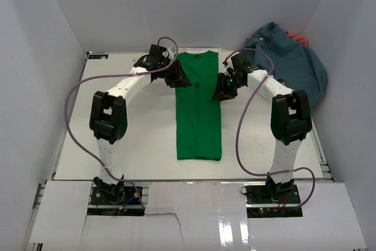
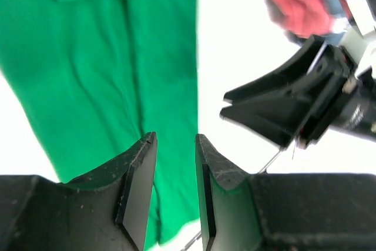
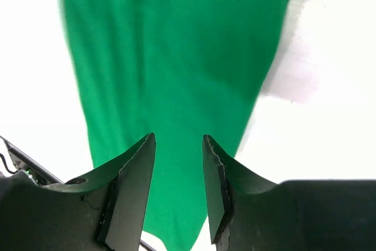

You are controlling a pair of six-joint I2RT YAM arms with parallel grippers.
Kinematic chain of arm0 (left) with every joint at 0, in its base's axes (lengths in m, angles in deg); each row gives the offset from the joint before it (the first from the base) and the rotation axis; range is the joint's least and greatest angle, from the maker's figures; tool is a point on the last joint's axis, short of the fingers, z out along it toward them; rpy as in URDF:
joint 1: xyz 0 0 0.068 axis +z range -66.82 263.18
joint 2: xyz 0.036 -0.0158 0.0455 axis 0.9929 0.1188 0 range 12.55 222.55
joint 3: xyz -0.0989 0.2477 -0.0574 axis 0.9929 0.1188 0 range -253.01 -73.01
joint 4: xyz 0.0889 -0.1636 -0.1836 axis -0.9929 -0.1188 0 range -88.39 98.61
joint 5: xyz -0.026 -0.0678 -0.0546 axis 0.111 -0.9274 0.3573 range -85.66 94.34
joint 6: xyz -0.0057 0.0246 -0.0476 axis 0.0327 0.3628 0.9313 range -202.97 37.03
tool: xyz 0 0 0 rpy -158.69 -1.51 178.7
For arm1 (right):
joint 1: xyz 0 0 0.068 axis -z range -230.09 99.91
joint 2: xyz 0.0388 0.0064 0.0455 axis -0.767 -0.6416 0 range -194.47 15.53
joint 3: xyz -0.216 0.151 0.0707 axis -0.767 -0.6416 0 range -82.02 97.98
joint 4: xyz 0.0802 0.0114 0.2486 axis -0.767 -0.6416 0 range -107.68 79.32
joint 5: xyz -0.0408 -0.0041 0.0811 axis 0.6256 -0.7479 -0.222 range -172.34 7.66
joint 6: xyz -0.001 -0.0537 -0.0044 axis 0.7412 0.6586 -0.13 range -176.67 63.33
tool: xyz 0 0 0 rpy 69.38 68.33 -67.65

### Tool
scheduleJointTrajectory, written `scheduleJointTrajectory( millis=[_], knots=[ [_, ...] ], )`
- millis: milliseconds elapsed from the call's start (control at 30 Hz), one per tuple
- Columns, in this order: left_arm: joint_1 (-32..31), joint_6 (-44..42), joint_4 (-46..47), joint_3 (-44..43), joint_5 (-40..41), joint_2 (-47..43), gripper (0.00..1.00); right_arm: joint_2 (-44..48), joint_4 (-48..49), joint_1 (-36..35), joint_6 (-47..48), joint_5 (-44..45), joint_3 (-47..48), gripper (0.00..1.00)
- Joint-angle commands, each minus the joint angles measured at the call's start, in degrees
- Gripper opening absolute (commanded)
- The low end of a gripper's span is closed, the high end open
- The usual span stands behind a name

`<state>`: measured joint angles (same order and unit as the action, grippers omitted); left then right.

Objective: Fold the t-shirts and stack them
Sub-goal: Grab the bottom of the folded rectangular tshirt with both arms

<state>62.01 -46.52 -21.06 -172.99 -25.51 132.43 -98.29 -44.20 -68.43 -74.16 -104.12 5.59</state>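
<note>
Worktop (image 1: pixel 129 145): carries all; the 2 arm bases sit at its near edge.
Folded t-shirt (image 1: pixel 198 110): on the worktop's middle, running from far to near between the arms.
Left end effector (image 1: pixel 178 78): over the shirt's left edge, near its far end.
Right end effector (image 1: pixel 222 90): at the shirt's right edge, opposite the left one, slightly nearer.
Heap of 2 t-shirts (image 1: pixel 294 66): far right corner, well apart from the folded t-shirt, behind the right arm.

A robot test cell in a lab: plain white walls (image 1: pixel 176 4) box in a white table (image 1: pixel 141 139), and the left arm (image 1: pixel 108 116) and right arm (image 1: pixel 291 116), trailing purple cables (image 1: pixel 69 116), are bolted along the frame's bottom.
</note>
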Motion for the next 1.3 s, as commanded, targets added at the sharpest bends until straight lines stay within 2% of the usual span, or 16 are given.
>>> scheduleJointTrajectory(
  millis=[0, 100, 233, 333, 533, 633, 867, 1267],
  knots=[
    [0.0, -0.7, -1.1, 9.1, -0.5, -13.6, 0.43, 9.5, -2.2, -0.4, 1.8, 1.0, -3.3, 0.45],
    [-0.4, -1.6, -0.6, 17.5, 1.7, -18.6, 0.43, 16.2, -0.3, -0.8, 1.5, 1.5, -10.8, 0.45],
    [-1.8, -1.2, 2.5, 35.5, 3.7, -26.9, 0.43, 24.6, 3.0, -1.6, 0.3, 1.6, -27.4, 0.48],
    [-2.9, -0.2, 5.9, 45.0, 4.9, -30.6, 0.43, 30.7, 4.9, -2.4, -0.7, 2.1, -35.6, 0.5],
    [-5.4, 2.0, 8.8, 55.8, 6.9, -35.8, 0.44, 35.3, 8.0, -4.3, -2.8, 0.4, -46.6, 0.55],
    [-5.8, 2.9, 10.4, 58.0, 6.3, -36.6, 0.45, 36.6, 10.1, -4.9, -4.3, -0.9, -49.5, 0.59],
    [-8.3, 5.6, 12.4, 59.5, 6.1, -39.1, 0.48, 38.1, 14.4, -6.4, -7.6, -4.0, -55.1, 0.59],
    [-9.8, 6.7, 14.9, 60.8, 5.9, -37.5, 0.5, 35.2, 18.9, -9.9, -11.2, -5.1, -56.2, 0.6]
  ],
)
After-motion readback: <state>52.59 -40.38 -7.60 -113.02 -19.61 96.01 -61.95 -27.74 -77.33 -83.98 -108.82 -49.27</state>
